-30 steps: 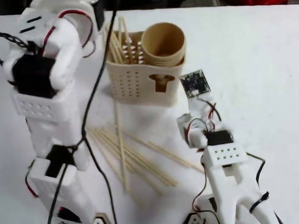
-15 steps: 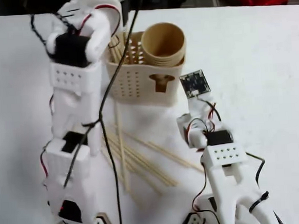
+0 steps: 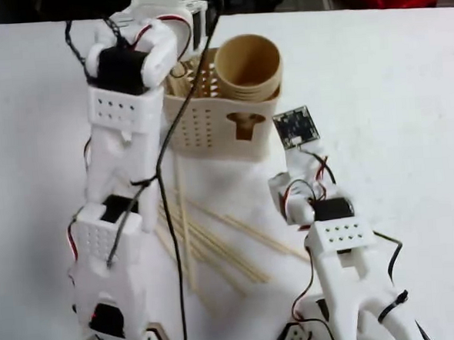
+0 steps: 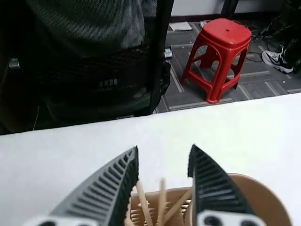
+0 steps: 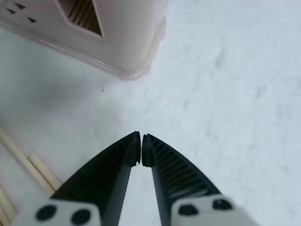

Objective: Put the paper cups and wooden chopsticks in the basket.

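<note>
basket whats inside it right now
Stacked paper cups and several wooden chopsticks standing in it. The wall of the basket and the left arm hide its floor.

This looks like a robot lab or workroom. A white robot arm (image 3: 123, 169) and a second arm (image 3: 344, 255), both with loose wires, stand on a white bench (image 3: 407, 89). Behind are a black office chair (image 4: 94, 80), a red plastic stool (image 4: 217, 56) and a grey floor (image 4: 263, 80).

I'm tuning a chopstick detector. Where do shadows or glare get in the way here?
High view: even light, the white table is very bright, and the loose chopsticks throw only faint shadows. Right wrist view: soft shadow under the basket. Left wrist view: bright table, dark room behind.
</note>
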Robot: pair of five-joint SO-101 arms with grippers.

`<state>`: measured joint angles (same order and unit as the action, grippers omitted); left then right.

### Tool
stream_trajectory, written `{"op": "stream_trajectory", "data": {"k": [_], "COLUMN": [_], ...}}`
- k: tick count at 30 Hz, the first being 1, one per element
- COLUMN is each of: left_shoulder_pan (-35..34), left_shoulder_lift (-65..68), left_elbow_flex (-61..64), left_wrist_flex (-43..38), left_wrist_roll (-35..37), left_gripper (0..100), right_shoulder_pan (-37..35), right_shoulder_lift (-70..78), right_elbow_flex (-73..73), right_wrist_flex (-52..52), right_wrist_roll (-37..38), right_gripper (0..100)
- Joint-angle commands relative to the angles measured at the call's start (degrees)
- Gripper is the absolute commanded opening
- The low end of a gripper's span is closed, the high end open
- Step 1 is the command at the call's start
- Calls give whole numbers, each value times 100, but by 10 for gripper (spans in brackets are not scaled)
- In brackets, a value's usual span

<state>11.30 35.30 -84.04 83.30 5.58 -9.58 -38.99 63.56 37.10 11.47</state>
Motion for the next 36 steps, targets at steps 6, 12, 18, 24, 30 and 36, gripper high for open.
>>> {"op": "stream_trajectory", "data": {"k": [6,12,18,24,30,36], "left_shoulder_pan": [-136,-1121,-2378,-3169,-3732,-3811], "left_shoulder_lift": [-497,-1174,-1648,-2105,-2651,-3908], "left_elbow_flex": [-1134,-1134,-1116,-1116,-774,1468], "left_wrist_flex": [1143,1899,1916,1925,1943,1925], "left_wrist_roll": [35,35,-290,-448,-492,-1029], "left_gripper": [194,172,27,22,22,22], "right_shoulder_pan": [48,57,57,48,-4,-541], "right_shoulder_lift": [-224,-207,-224,-251,-787,-1314], "right_elbow_flex": [-35,-35,-35,-149,-791,-1327], "right_wrist_flex": [-101,-101,-92,48,1068,1868], "right_wrist_roll": [70,70,70,70,-141,-123], "right_gripper": [25,25,25,25,24,25]}}
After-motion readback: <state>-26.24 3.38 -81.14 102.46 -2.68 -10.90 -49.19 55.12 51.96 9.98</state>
